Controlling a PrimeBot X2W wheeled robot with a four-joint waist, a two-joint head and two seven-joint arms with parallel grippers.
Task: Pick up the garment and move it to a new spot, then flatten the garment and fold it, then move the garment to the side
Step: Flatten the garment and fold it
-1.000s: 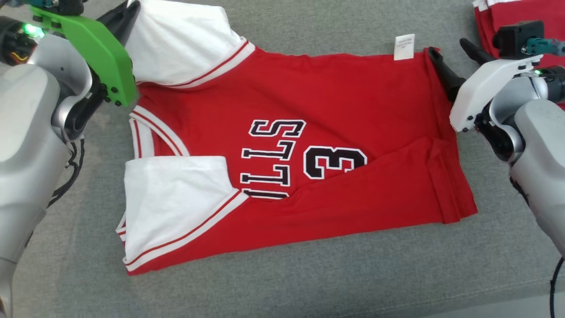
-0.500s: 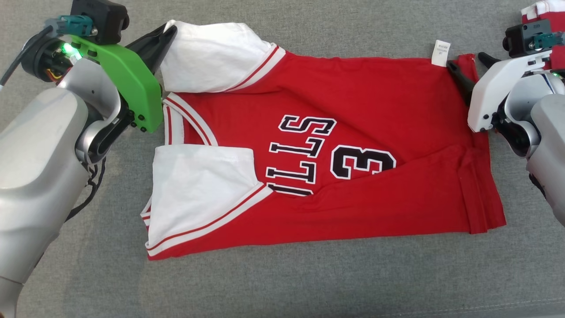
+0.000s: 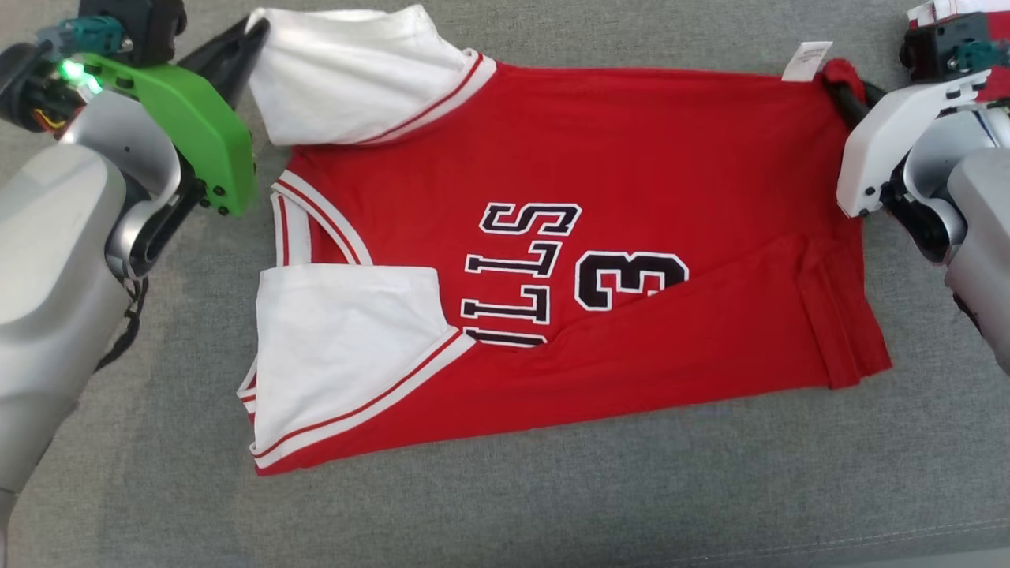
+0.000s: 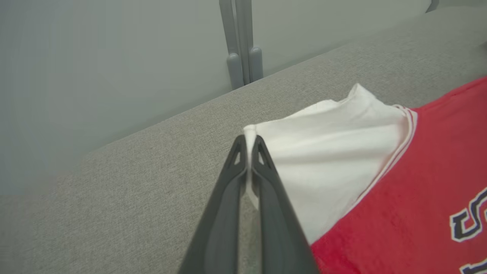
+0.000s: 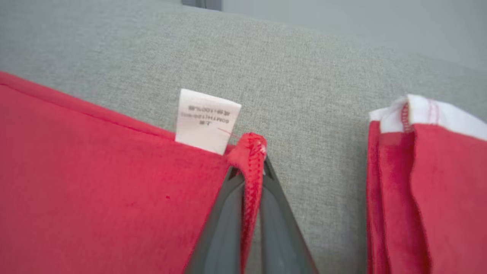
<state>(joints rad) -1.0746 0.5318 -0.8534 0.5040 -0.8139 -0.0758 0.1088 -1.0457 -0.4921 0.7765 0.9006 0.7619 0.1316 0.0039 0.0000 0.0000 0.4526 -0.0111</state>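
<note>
The garment (image 3: 631, 158) is a red jersey with white sleeves and black lettering, lying partly folded on the grey cushion (image 3: 505, 505). My left gripper (image 3: 256, 28) is shut on the far white sleeve (image 4: 323, 152); in the left wrist view the white cloth is pinched between the dark fingers (image 4: 262, 179). At the far right corner, my right gripper (image 3: 840, 87) is shut on the red hem (image 5: 249, 160) beside the white care label (image 5: 205, 120). The near half of the jersey is folded over, covering part of the lettering.
Another folded red and white garment (image 5: 426, 182) lies close to the right of my right gripper, also seen at the head view's top right corner (image 3: 927, 12). The cushion's far edge (image 4: 159, 125) runs behind the left gripper, with grey legs (image 4: 241, 57) beyond it.
My right gripper has shut on the jersey's far right hem corner; its fingers were open around it before. The left gripper keeps its hold on the sleeve. The head camera has shifted.
</note>
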